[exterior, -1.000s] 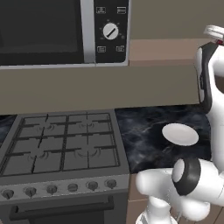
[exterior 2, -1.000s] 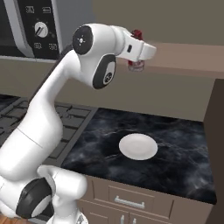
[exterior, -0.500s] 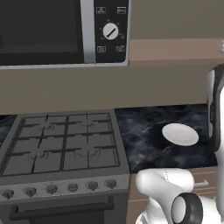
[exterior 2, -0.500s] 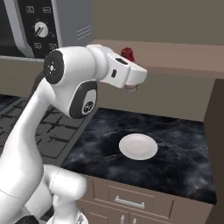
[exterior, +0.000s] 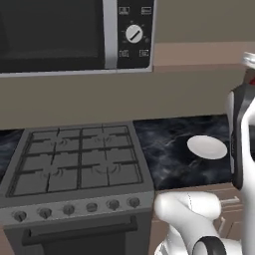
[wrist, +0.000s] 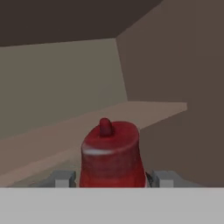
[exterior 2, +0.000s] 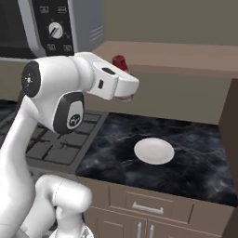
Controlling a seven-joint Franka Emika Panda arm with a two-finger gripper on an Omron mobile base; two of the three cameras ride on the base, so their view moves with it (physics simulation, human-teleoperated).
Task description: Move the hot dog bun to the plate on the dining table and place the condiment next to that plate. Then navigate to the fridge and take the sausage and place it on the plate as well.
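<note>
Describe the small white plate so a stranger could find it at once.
Start at the gas stove under the microwave. To its right runs the black marbled worktop, and the small white plate lies flat on it: plain, round, pale against dark stone.

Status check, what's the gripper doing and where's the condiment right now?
Gripper shut on the condiment, carried in the air. Small white plate on the worktop below, apart from it. Nothing in the way.
</note>
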